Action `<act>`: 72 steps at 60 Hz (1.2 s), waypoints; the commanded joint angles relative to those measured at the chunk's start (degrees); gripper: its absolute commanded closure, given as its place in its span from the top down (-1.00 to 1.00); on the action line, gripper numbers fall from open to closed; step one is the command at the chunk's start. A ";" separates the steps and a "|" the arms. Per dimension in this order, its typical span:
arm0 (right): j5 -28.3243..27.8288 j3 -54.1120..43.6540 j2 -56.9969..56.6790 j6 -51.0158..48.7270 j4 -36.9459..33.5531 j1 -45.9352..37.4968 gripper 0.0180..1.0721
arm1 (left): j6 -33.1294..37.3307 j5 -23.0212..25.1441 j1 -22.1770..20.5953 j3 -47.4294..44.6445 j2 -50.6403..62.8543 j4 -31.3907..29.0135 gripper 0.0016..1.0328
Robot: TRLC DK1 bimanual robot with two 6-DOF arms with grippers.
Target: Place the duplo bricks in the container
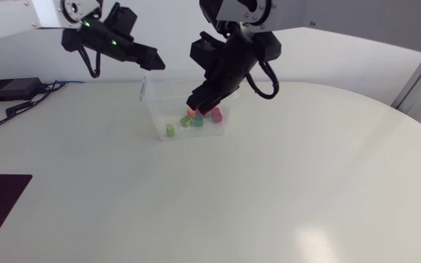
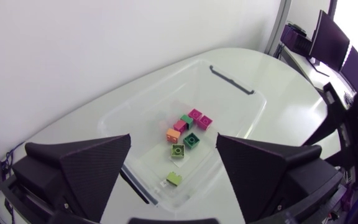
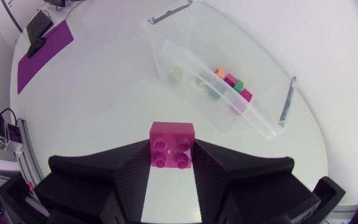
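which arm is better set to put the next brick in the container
Right. The right claw is shut on a magenta brick, close to the container. The left claw is open and holds nothing.

Our right gripper (image 3: 172, 149) is matte black, bearing a magenta brick (image 3: 172, 140); in the clear container (image 2: 229, 106) we see a lime brick (image 2: 174, 179), a dark green brick (image 2: 191, 140), an orange brick (image 2: 173, 134); the table (image 1: 269, 183) is white.
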 commanded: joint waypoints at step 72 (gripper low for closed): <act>0.21 11.38 9.02 1.52 13.02 -11.86 0.93 | -3.14 -8.73 0.61 -47.69 -47.03 5.14 0.92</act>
